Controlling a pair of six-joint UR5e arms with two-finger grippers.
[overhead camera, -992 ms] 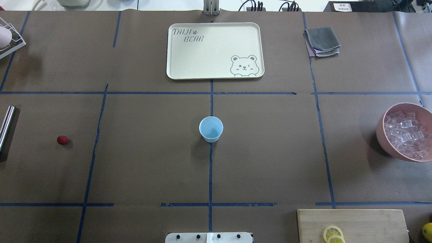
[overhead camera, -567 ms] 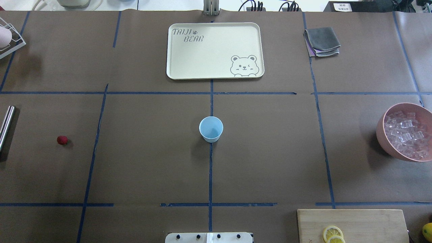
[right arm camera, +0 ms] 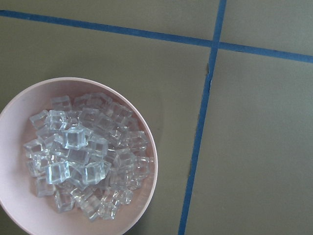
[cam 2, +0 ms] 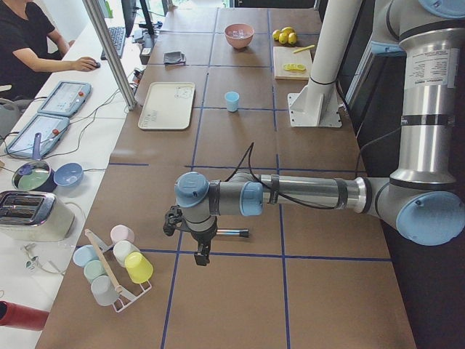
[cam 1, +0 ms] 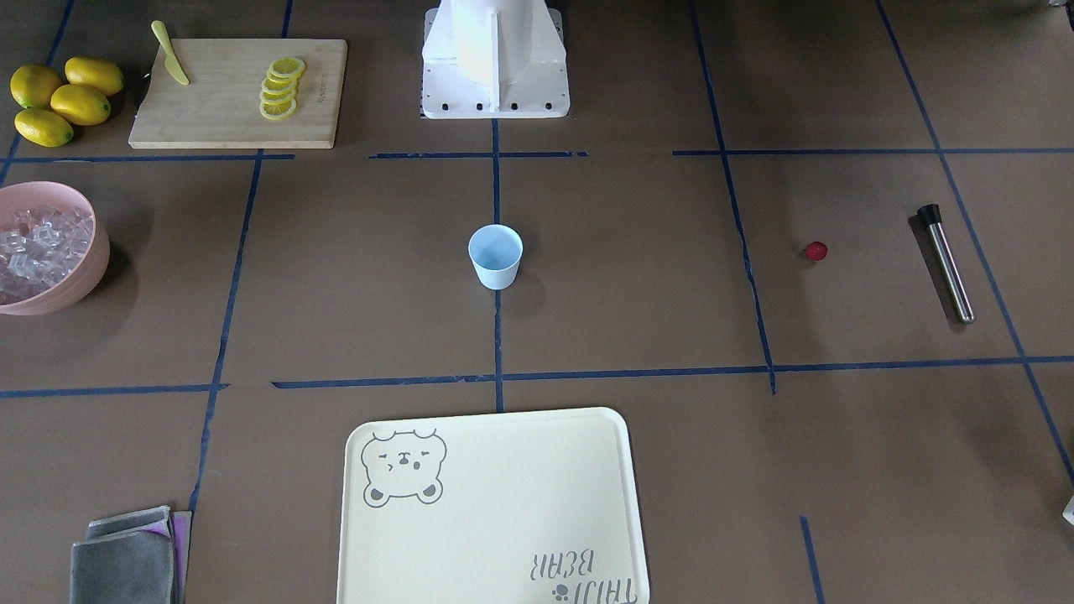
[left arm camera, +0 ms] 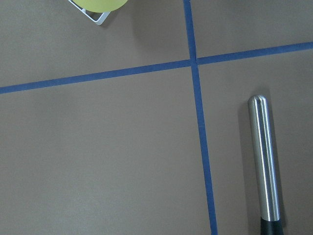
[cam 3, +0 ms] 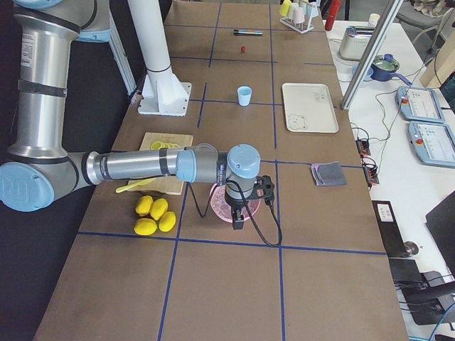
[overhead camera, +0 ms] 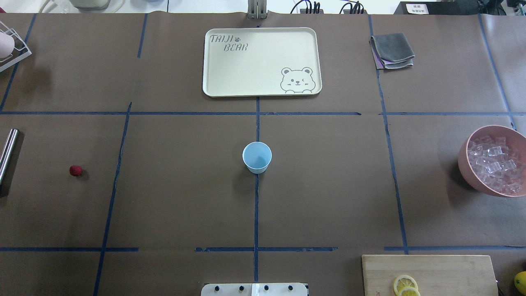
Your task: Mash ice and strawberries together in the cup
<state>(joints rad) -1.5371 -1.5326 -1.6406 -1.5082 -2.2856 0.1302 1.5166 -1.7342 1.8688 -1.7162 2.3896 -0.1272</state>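
As seen from overhead — cup [overhead camera: 257, 157]: upright at the middle of the tabletop [overhead camera: 185, 197], on a blue tape line, pale inner bottom showing, well apart from both arms.
strawberry [overhead camera: 75, 170]: one dark-red piece lying on the tabletop, far to the robot's left of the cup, near the steel rod.
ice [right arm camera: 83, 156]: clear cubes heaped in the pink bowl [right arm camera: 17, 115] at the tabletop's right end.
steel rod [cam 1: 948, 267]: lying flat, black tip toward the robot's side, farther out than the strawberry.
left gripper [cam 2: 201, 256]: pointing down, low over the tabletop beside the steel rod and near the cup rack [cam 2: 112, 270]; fingers spread or pressed together — cannot tell from the side view.
right gripper [cam 3: 238, 222]: pointing down above the pink bowl; fingers likewise impossible to judge.
tray [overhead camera: 254, 70]: cream, bear print, beyond the cup.
cutting board [cam 1: 226, 109]: lemon slices [cam 1: 281, 88] in a row on it, yellow knife [cam 1: 170, 53] at one corner, whole lemons [cam 1: 63, 101] beside it.
folded cloths [overhead camera: 392, 49]: grey, at the far right corner.
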